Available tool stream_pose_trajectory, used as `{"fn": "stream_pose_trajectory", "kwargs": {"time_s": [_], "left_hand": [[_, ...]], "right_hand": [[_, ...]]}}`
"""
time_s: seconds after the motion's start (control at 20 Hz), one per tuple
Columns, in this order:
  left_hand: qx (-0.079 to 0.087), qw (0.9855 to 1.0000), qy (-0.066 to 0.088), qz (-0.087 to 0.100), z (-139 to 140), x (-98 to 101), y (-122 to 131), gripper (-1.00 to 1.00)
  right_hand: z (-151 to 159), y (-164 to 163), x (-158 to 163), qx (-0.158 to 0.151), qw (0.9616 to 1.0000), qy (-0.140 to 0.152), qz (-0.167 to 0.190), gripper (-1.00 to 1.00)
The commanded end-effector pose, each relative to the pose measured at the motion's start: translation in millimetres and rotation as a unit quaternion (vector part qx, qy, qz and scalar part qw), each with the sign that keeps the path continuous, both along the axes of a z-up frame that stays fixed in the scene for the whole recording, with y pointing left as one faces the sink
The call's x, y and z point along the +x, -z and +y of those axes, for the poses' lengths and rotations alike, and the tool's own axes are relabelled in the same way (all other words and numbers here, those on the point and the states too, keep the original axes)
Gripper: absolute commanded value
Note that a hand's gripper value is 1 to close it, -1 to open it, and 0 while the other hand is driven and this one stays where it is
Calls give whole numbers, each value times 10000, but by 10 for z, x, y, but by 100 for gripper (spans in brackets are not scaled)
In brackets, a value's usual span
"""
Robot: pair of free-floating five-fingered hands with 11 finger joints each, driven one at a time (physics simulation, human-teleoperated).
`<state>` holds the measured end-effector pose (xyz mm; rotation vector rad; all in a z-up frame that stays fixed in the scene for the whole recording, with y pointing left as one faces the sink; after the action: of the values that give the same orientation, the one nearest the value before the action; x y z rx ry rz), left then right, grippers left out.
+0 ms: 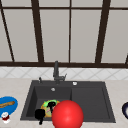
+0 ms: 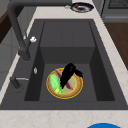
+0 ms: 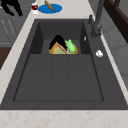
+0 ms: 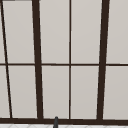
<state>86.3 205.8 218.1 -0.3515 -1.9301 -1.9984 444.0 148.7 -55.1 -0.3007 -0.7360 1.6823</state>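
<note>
A yellow-rimmed plate [image 2: 75,91] lies on the floor of the sink's left basin [image 1: 53,93], with a green vegetable [image 2: 54,83] and a reddish strip [image 2: 69,85] on it. My right hand [image 2: 68,74] rests over the plate [image 1: 47,112] with its fingers stretched out across the food and its thumb out to the side; it also shows as the right hand [image 1: 51,104] and the right hand [image 3: 58,40]. My left hand [image 1: 40,114] hangs in front of the sink's near left corner, fingers relaxed and pointing down, holding nothing; in the right side view the left hand [image 3: 11,6] is off the counter's edge.
A big red ball [image 1: 67,115] fills the front view's foreground, hiding part of the sink's front edge. The dark faucet [image 1: 56,71] stands behind the basin. A blue plate [image 1: 7,105] with a breadstick and a small jar [image 1: 5,117] sit at the left; a dark bowl [image 1: 125,110] at the right.
</note>
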Motion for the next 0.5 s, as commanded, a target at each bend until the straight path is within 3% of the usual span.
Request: {"fn": "stream_pose_trajectory", "kwargs": {"time_s": [0.0, 0.4, 0.45], "left_hand": [[0, 10000, 0, 0, 0, 0, 0, 0], [0, 10000, 0, 0, 0, 0, 0, 0], [0, 10000, 0, 0, 0, 0, 0, 0]], "right_hand": [[0, 243, 207, -334, 9989, -309, -112, -100], [-112, 437, 165, 76, 9968, -750, -259, -100], [-122, 432, 118, 72, 9964, -786, -319, 100]]}}
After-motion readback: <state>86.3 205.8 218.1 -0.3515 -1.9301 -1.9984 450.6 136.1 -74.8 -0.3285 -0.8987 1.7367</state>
